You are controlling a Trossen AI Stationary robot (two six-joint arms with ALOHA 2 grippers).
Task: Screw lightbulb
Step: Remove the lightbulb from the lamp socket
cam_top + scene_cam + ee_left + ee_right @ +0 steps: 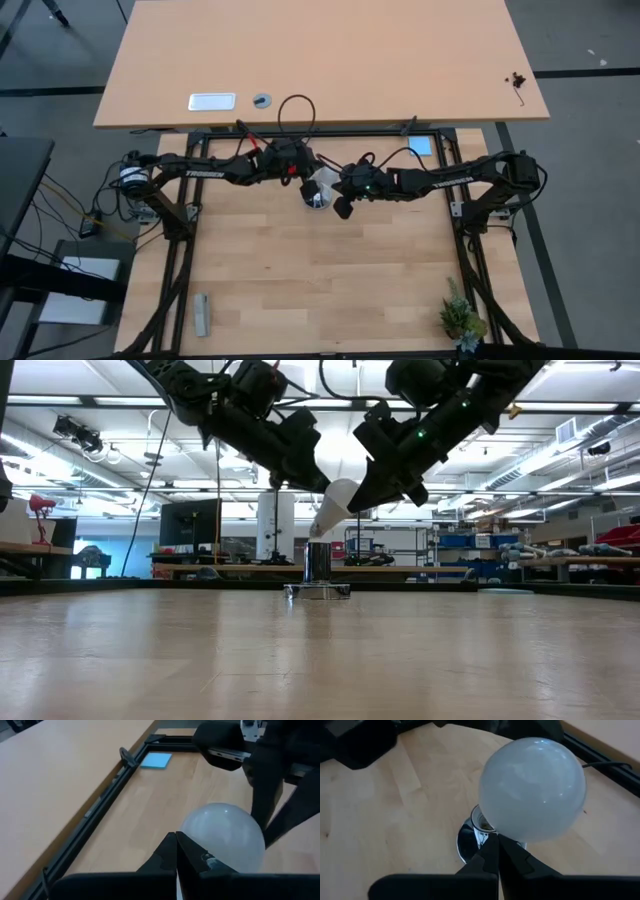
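Your lightbulb (335,506) sits tilted over the silver socket (318,563), its narrow neck angled down toward the socket's open top and its rounded end leaning up toward the right gripper; whether the neck has entered the socket you cannot tell. From the right wrist view the lightbulb's dome leans out above the socket's rim (470,837), off to one side rather than square over it. The socket stands upright on the pale wooden tabletop (300,290), near the middle of its far half. The left gripper (176,851) has its fingers pressed together with nothing between them, their tips just beside the lightbulb's frosted dome. The right gripper (496,851) likewise has its fingers closed tight on nothing, tips right beneath the lightbulb, close to the socket. From above, you see both arms reaching inward and meeting over the socket. Farther off, a blue card (421,146) lies at the tabletop's far edge, a small plant (461,318) stands at the near right corner, and a grey bar (201,315) lies near the left.
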